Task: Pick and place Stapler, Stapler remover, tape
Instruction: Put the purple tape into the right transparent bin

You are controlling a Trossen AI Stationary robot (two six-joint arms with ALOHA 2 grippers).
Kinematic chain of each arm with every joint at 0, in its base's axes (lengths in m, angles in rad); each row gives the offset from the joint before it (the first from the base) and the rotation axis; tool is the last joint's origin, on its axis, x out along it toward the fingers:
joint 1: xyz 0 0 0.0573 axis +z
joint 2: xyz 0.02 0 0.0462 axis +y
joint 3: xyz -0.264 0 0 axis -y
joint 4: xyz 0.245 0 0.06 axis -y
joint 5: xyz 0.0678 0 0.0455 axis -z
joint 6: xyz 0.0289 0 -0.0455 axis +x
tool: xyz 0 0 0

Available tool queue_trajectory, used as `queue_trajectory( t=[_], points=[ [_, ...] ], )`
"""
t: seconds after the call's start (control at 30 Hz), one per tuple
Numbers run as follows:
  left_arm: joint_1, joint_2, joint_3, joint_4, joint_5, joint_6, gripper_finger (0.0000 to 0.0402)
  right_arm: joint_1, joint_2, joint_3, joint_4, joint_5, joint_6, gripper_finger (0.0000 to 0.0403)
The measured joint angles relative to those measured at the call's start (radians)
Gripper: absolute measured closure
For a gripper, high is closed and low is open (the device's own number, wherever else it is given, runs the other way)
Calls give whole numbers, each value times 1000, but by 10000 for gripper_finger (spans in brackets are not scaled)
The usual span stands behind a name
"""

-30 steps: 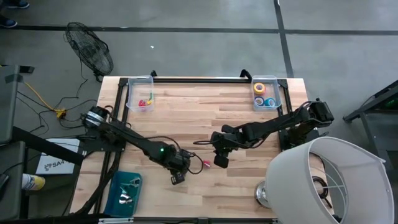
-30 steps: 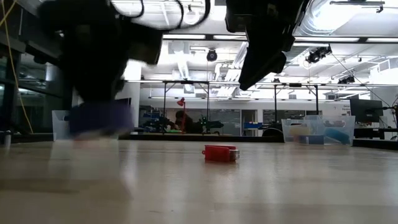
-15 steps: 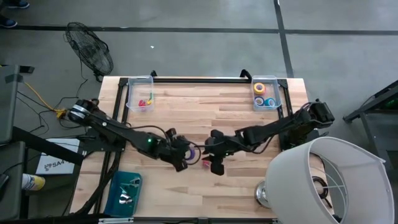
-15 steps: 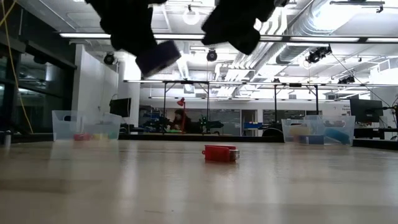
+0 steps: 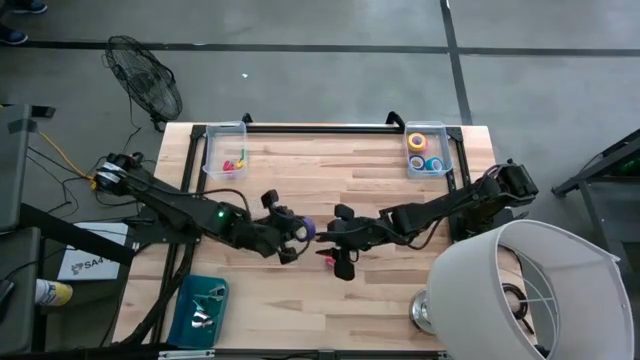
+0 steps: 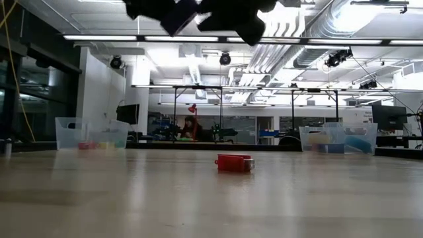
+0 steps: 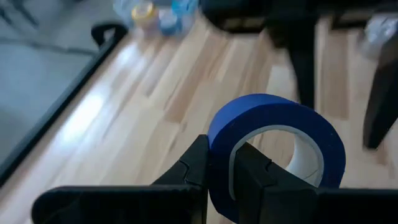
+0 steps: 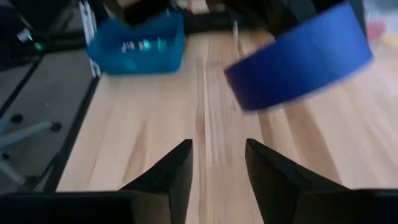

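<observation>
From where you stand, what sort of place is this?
Probably a robotics lab or workshop: exposed ceiling ducts, a far workbench across an open hall, and a wooden table with sorting bins.

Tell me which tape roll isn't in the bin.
The blue tape roll, clamped in the left gripper above mid-table; the other rolls sit in the far-right clear bin.

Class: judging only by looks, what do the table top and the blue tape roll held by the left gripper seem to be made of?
Table top: apparently wood, pale planks with visible grain and seams, lightly glossy.
Blue tape roll, clamped through its wall by the left gripper: probably matte paper-type tape, smooth blue outside, pale inner core, likely cardboard.
</observation>
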State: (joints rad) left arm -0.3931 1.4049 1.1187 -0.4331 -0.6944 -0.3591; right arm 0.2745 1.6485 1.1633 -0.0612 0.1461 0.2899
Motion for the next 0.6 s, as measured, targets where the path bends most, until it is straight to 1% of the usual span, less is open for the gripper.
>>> queue_trajectory(
  t=[0.13,0.27,0.43,0.6],
  points=[
    [0,-11,0,86,-20,95,366,0,0,0,92,23,-47,246],
    [0,-22,1,105,-30,127,366,1,-1,-1,126,44,-68,235],
    [0,-24,1,110,-34,131,366,1,-19,-2,116,47,-95,233],
    [0,-39,1,110,-20,155,366,0,-71,-1,84,94,-121,233]
  ],
)
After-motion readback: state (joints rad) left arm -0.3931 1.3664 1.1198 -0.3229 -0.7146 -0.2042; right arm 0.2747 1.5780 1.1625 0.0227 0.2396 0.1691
